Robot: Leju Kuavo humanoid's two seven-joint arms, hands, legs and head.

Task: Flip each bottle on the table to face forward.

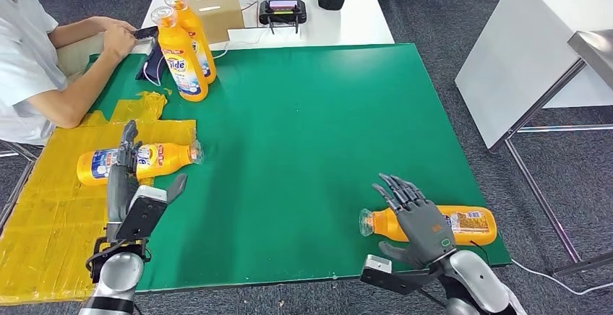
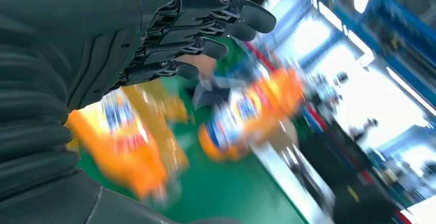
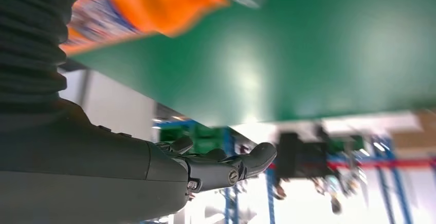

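Under the left robot hand (image 1: 124, 174), an orange bottle (image 1: 141, 162) lies on its side on crinkled yellow sheeting (image 1: 50, 221), clear cap pointing toward table centre. Fingers straight and together, raised well clear of its labelled middle, nothing gripped or touched. Beneath the right robot hand (image 1: 419, 217) a second lying bottle (image 1: 463, 225) sits on the green tabletop (image 1: 311, 120) near its front edge, cap toward the left hand's side. That hand open too, fingers fanned over the neck end, no grip. Beyond the left hand, two upright bottles (image 1: 184, 48) stand touching, near a seated person (image 1: 36, 62). Bottles look like smooth rigid plastic, rounded, glossy labels, likely full so moderately heavy and prone to rolling. Best hold: wrap around the labelled waist, not the tapered neck. Green surface matte, flat.
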